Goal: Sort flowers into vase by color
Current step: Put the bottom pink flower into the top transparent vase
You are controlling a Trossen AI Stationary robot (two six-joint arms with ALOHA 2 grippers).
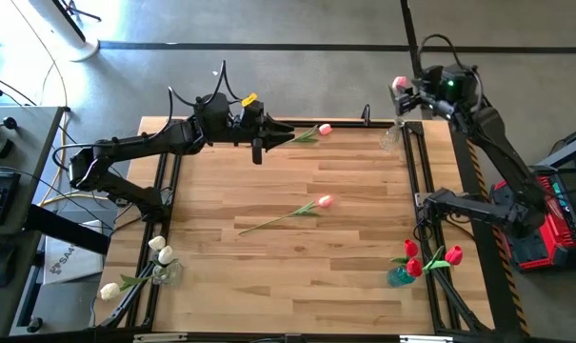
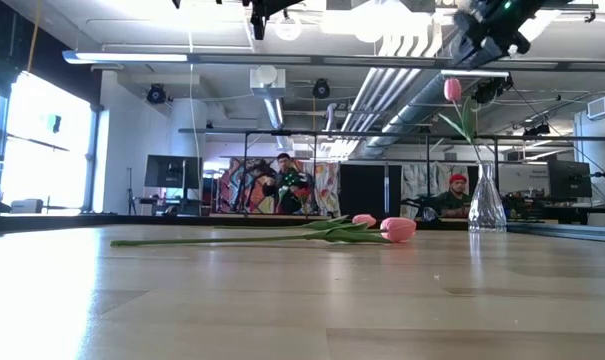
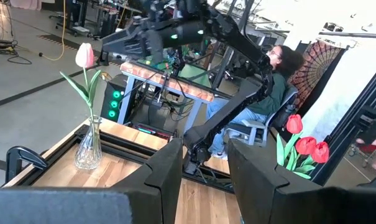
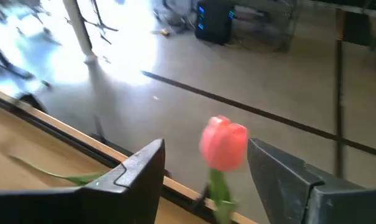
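Observation:
A clear glass vase stands at the table's far right corner, and one pink flower stands upright in it by its stem. My right gripper is open high above the vase, with a finger on either side of that flower's head and a gap on both sides. Two more pink flowers lie flat on the table: one at the far edge and one in the middle. My left gripper is open and has nothing in it, level above the far edge next to the far flower.
White flowers stand in a vase at the near left corner, and one of them leans out to the left. Red flowers stand in a bluish vase at the near right. Black rails run along the table's sides. People sit beyond the far edge.

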